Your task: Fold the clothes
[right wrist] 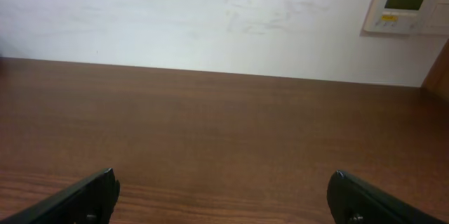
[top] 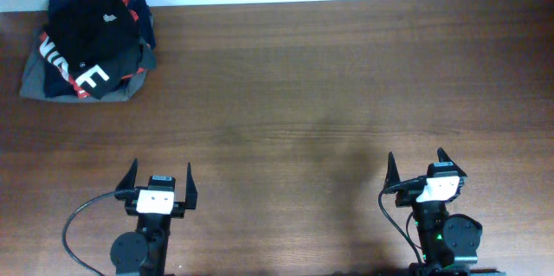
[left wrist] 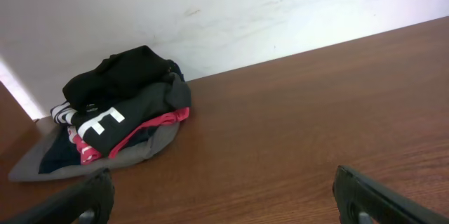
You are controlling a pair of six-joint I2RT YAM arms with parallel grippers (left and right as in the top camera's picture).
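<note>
The clothes, a black T-shirt [top: 91,18] with white print, lie crumpled on top of a pile at the far left corner of the table. In the left wrist view the T-shirt [left wrist: 123,73] shows as a bunched black lump against the wall. My left gripper [top: 161,170] hovers near the front edge, far from the pile, open with nothing between its fingers [left wrist: 223,182]. My right gripper [top: 415,160] stands at the front right, also open and empty [right wrist: 223,182]. The clothes do not show in the right wrist view.
Under the T-shirt lies a black-and-red garment with white letters [top: 86,75] [left wrist: 105,122]. A grey garment [top: 33,84] [left wrist: 84,159] sits at the bottom of the pile. A white wall [right wrist: 210,20] runs behind the brown wooden table [top: 329,94], with a control panel [right wrist: 407,3] on it.
</note>
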